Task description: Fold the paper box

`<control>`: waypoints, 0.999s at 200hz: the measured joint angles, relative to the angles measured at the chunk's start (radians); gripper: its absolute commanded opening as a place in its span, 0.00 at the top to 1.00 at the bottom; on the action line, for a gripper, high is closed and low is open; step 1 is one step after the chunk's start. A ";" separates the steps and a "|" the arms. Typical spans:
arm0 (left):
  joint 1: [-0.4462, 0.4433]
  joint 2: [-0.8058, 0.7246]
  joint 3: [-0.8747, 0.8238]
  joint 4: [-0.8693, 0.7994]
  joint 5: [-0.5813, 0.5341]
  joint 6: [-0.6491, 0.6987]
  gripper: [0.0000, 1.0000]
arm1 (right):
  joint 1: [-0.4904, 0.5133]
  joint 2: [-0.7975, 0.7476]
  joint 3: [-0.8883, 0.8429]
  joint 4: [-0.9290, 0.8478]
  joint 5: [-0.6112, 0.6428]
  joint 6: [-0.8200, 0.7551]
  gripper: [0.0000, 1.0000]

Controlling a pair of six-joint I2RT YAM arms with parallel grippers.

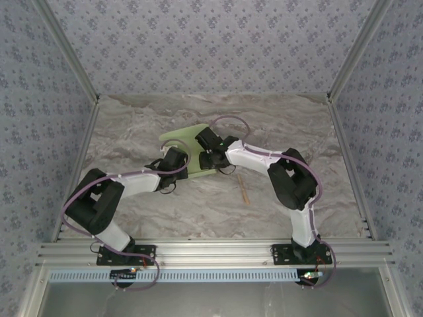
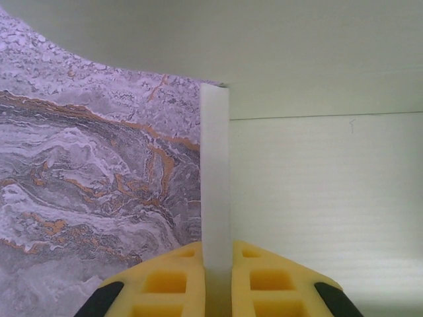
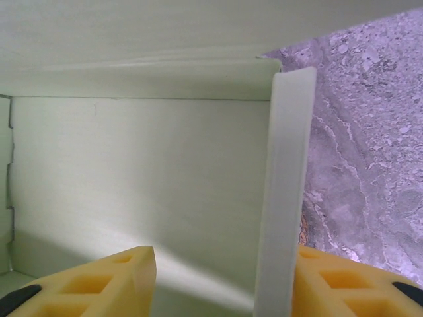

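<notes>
Left jaws: left gripper (image 2: 216, 267) clenched on a raised wall of the box (image 2: 317, 198). Both yellow fingers (image 2: 165, 281) press the card edge, one on each side, with no gap.
Right jaws: right gripper (image 3: 221, 281) released, jaws parted. Another raised wall stands between them. It touches the inner face of the finger on the right of the wrist view, and open space separates it from the other finger.
Box vs left jaws: the gripped wall runs straight away from the grip, upright. A flat panel lies to its right and the table (image 2: 86, 165) to its left.
Box vs right jaws: a flat panel lies left of the wall, under the open gap, with bare table right of the wall. A further wall crosses the top of the view and meets the upright one near its far end.
Box position: mid-table in the top view, between the two grippers. The left one is at its near-left edge and the right one at its right side.
Box look: pale green thin card, faintly ribbed, creased where panel meets wall. A notched edge shows at the far left of the right wrist view. Base flat, walls up.
Other: thin tan stick (image 1: 246, 193) on the table, near-right of the box and apart from it.
</notes>
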 measured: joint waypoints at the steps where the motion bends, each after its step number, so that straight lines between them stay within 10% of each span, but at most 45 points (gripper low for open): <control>1: 0.000 0.000 0.000 0.000 0.000 0.000 0.96 | 0.000 0.000 0.000 0.000 0.000 0.000 0.47; 105: -0.006 0.021 0.027 -0.013 -0.005 0.025 0.96 | -0.009 -0.052 -0.052 0.085 -0.052 0.018 0.11; 200: -0.006 0.048 0.101 -0.139 -0.056 0.084 0.93 | -0.047 -0.254 -0.249 0.151 -0.084 0.011 0.03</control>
